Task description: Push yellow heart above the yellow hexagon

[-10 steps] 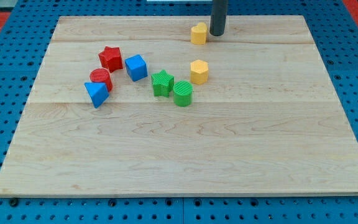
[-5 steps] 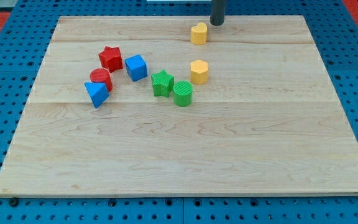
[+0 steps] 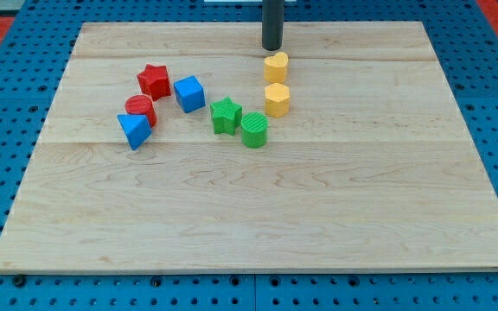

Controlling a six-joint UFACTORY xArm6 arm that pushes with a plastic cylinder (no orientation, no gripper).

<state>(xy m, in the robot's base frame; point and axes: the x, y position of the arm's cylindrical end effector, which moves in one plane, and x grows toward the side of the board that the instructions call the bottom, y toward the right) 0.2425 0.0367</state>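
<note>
The yellow heart [image 3: 276, 66] sits on the wooden board directly above the yellow hexagon [image 3: 277, 100], the two nearly touching. My tip [image 3: 271, 47] stands just above the heart, toward the view's top, close to its upper edge. The dark rod rises out of the view's top.
A green star [image 3: 226, 115] and a green cylinder [image 3: 254, 130] lie left of and below the hexagon. A blue cube [image 3: 189, 93], red star [image 3: 154, 81], red cylinder [image 3: 140, 110] and blue triangle [image 3: 134, 130] cluster at the left. The board's top edge [image 3: 188, 24] is close behind the tip.
My tip went from the heart's right, up toward the board's top edge, then left to above the heart. The heart has slid down the view to just above the hexagon.
</note>
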